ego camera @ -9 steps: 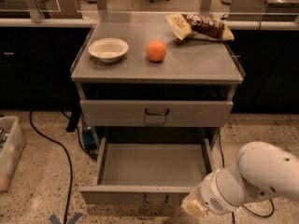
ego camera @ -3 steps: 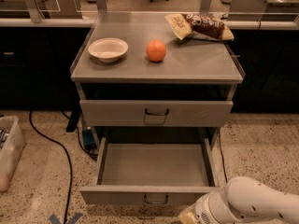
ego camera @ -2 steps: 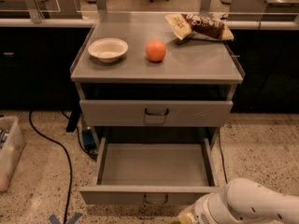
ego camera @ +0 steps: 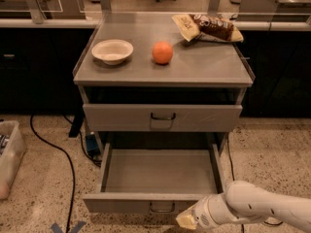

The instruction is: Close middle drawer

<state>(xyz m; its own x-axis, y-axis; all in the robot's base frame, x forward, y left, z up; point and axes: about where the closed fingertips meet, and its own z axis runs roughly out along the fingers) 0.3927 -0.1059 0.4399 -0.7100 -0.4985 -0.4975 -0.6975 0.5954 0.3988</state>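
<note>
The middle drawer (ego camera: 160, 174) is pulled far out of the grey metal cabinet, and its inside is empty. Its flat front (ego camera: 121, 205) faces the camera, with a small dark wire handle (ego camera: 163, 208) at the centre. The uppermost drawer front (ego camera: 163, 117), with a like handle, sits almost flush above it. The lowest drawer is hidden. My gripper (ego camera: 187, 221) is at the end of the white arm (ego camera: 257, 210) coming in from the lower right. It is just below and in front of the open drawer's front, slightly right of the handle.
On the cabinet top (ego camera: 204, 67) are a white bowl (ego camera: 112, 51), an orange (ego camera: 162, 53) and a chip bag (ego camera: 206, 28). A black cable (ego camera: 63, 154) runs across the floor at left, and a plastic bin (ego camera: 7, 159) stands at the far left edge.
Over three seconds the arm has dropped lower and the gripper has shifted a little left along the drawer front. In the last second it has moved a little further left. The drawer is still open.
</note>
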